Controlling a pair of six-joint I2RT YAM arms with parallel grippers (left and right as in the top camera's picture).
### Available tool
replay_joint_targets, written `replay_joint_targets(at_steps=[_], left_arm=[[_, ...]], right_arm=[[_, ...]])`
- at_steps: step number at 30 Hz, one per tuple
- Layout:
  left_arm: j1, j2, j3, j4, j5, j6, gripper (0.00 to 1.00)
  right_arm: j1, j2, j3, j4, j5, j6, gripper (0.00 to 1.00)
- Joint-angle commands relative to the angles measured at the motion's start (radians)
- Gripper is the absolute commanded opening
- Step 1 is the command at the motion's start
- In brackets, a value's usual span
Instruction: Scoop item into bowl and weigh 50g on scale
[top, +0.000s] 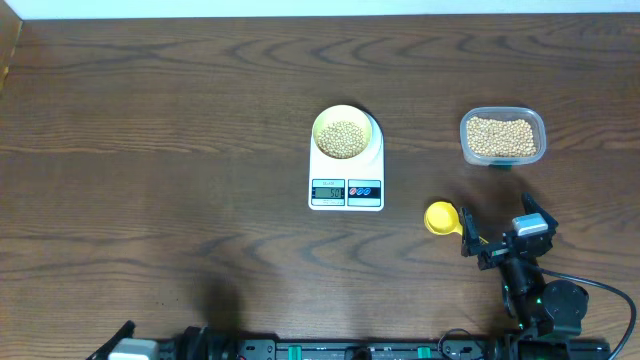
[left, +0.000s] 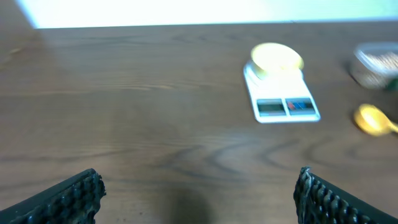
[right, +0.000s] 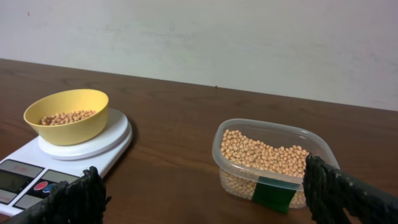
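The pale yellow bowl (top: 345, 136) stands on the white scale (top: 346, 190) at mid table and holds a layer of beige beans (top: 343, 137). In the right wrist view the bowl (right: 67, 116) sits on the scale (right: 59, 158) at the left. A clear container (top: 503, 137) full of beans (right: 264, 152) stands at the right. The bright yellow scoop (top: 441, 218) lies on the table between scale and right gripper. My right gripper (top: 505, 232) is open and empty, just right of the scoop. My left gripper (left: 198, 196) is open and empty at the near left edge, far from everything.
The bowl on the scale (left: 281, 93), the scoop (left: 375, 119) and the container (left: 376, 62) show blurred in the left wrist view. A pale wall runs behind the table's far edge (right: 249, 90). Arm bases (top: 540, 305) sit along the front edge.
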Motion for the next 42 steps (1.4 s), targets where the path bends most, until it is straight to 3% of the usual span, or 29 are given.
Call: replay_joint_targets(at_steps=[1, 10, 21, 32, 42], left_arm=[[0.039, -0.026, -0.002, 0.005, -0.076, -0.082, 1.00], [0.157, -0.052, -0.002, -0.005, -0.032, -0.097, 1.00], [0.158, -0.056, -0.055, 0.182, -0.031, -0.109, 1.00], [0.158, -0.061, -0.467, 0.629, -0.032, -0.109, 1.00], [0.158, -0.061, -0.879, 1.171, -0.034, -0.108, 1.00]], right_arm=[[0.006, -0.006, -0.004, -0.002, 0.004, -0.006, 0.99], [0.006, -0.006, -0.004, -0.002, 0.004, -0.006, 0.99], [0.006, -0.006, -0.004, -0.002, 0.005, -0.006, 0.99], [0.006, -0.006, -0.004, -0.002, 0.004, -0.006, 0.99], [0.006, -0.006, -0.004, -0.002, 0.005, -0.006, 0.99]])
